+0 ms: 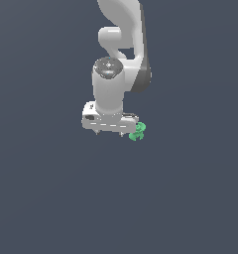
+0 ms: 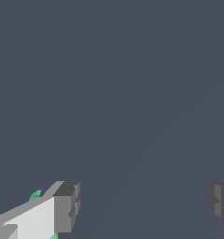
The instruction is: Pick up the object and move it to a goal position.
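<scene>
Clearance: bare grey floor (image 1: pixel 51 198) all round | between the spread fingers (image 2: pixel 67 205): nothing | only obstacle: green object (image 1: pixel 138 132), just outside gripper (image 1: pixel 110 134), exterior view's right.

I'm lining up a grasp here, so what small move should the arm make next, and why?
Probably shift sideways toward the exterior view's right. The fingers stand wide apart with nothing between them, and the green object sits outside the gripper, beside one finger rather than in the gap.

White arm reaches straight down; the claw (image 1: pixel 110 134) points downward, its fingers (image 2: pixel 67 207) spread wide apart
</scene>
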Robot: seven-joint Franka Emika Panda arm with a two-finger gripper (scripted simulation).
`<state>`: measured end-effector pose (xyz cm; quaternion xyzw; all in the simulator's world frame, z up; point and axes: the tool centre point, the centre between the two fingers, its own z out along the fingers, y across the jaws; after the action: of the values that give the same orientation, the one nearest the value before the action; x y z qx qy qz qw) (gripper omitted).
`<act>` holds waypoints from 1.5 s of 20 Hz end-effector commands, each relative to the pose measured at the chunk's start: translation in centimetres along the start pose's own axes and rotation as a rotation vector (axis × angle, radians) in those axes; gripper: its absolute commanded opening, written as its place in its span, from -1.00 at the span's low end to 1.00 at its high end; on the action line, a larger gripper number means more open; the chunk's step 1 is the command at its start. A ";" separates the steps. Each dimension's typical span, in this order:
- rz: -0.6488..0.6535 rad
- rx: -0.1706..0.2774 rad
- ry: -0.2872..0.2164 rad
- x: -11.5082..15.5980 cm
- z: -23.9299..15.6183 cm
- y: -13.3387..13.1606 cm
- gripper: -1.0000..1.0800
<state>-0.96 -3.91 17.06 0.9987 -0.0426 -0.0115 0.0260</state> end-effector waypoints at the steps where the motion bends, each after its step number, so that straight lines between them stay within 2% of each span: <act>1: 0.035 0.002 0.001 -0.2 0.2 -0.5 0.92; 30: 0.662 0.035 0.002 -5.4 3.0 -7.9 0.92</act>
<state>-5.49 3.89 13.94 0.9372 -0.3485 -0.0010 0.0122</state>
